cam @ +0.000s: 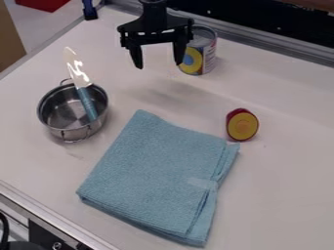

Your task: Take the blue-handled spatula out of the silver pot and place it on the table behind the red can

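Gripper point(157, 65) over the far part of the table point(287, 195), fingers spread apart, nothing seen between them. Nearest thing: can point(208, 49), upright, just beside and partly behind the finger on the view's right; touching or not, cannot tell. Pot point(63, 131) lower left of the fingers in view, utensil point(87, 104) leaning in it, handle down, bright blade up past the rim. Cloth point(153, 171) folded, below the fingers in view; red-yellow piece point(242, 125) beyond its upper right corner.

Risks, my judgement: a sideways swing toward the can could knock it over, the finger being so close. A low pass toward the pot could catch the blade and tip the light pot. Dragging fingertips could rumple the cloth.
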`<action>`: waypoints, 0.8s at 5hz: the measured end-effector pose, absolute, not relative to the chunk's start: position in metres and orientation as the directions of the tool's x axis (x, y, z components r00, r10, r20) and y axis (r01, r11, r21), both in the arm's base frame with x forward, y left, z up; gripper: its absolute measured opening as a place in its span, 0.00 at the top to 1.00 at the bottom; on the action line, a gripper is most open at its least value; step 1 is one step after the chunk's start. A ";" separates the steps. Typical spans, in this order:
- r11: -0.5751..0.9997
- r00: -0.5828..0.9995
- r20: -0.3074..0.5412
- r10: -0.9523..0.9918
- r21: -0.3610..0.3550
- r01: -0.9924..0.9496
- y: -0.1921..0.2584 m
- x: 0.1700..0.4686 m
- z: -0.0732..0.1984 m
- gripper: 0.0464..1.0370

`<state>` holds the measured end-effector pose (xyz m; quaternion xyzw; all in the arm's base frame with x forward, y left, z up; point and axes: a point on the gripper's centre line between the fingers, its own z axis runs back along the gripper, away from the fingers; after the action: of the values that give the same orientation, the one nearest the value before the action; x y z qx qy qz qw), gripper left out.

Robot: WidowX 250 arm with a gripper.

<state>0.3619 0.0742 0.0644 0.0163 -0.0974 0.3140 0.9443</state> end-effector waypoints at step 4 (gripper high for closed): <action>0.839 0.834 0.131 0.536 0.021 -0.543 0.132 0.304 0.064 0.04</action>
<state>0.3043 0.1322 0.0642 0.0288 -0.0598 0.2819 0.9571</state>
